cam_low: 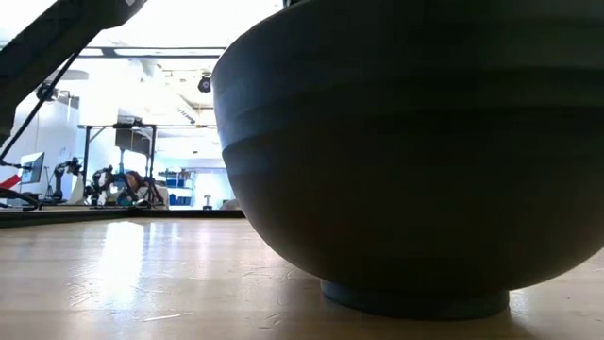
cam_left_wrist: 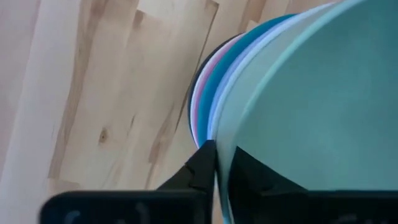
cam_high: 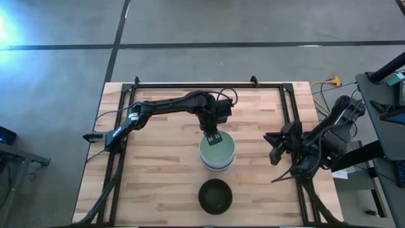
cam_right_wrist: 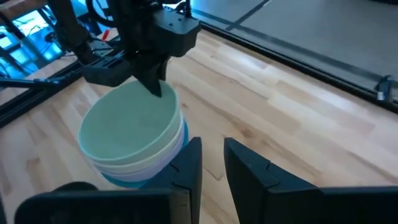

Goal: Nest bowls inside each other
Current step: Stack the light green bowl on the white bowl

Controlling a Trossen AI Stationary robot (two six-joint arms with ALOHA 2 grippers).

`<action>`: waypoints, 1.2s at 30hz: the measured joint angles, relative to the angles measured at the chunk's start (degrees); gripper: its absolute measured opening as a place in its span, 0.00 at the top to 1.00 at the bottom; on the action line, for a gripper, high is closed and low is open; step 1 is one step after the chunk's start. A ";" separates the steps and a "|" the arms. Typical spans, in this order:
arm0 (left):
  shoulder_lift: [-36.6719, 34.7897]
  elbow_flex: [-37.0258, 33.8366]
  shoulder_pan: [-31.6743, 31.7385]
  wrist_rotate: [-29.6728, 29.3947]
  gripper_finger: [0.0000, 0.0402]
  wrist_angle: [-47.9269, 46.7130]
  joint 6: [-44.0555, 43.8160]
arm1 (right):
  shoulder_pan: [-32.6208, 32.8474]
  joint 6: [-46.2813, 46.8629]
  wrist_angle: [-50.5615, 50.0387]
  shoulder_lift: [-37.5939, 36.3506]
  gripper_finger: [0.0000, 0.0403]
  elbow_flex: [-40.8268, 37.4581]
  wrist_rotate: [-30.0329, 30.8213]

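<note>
A stack of nested bowls stands mid-table with a pale green bowl on top; white, blue, pink and dark rims show beneath it. My left gripper is shut on the green bowl's far rim. A single black bowl rests on its foot near the table's near edge and fills the low view. My right gripper is nearly shut and waits at the table's right side, well clear of the stack. My left gripper pinches the pale green bowl's rim on the stack's far side, one finger outside the wall and one inside. The fingers come from above, pointing down. The bowl sits in the top of the stack.
Bare wooden tabletop lies left of the stack, and more between the stack and my right arm. A black frame rail runs along the table's far edge, with side rails left and right.
</note>
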 joint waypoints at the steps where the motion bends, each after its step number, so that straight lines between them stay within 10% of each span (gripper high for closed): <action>1: 0.00 0.00 -0.06 0.14 0.94 -0.03 0.01 | 0.00 -0.02 0.76 0.22 0.84 -0.34 0.00; 15: -2.47 0.21 -0.05 -1.59 0.50 -0.15 -3.08 | -0.69 -12.25 28.66 0.54 0.84 -10.53 -0.05; 26: -11.36 -0.09 -1.63 -9.58 0.49 0.16 -3.49 | -12.09 -27.21 53.47 -0.99 0.84 -22.73 -3.54; 36: -17.26 -5.21 -7.88 -17.76 0.49 3.30 -3.02 | -23.89 -47.99 89.42 -2.81 0.84 -37.43 -20.14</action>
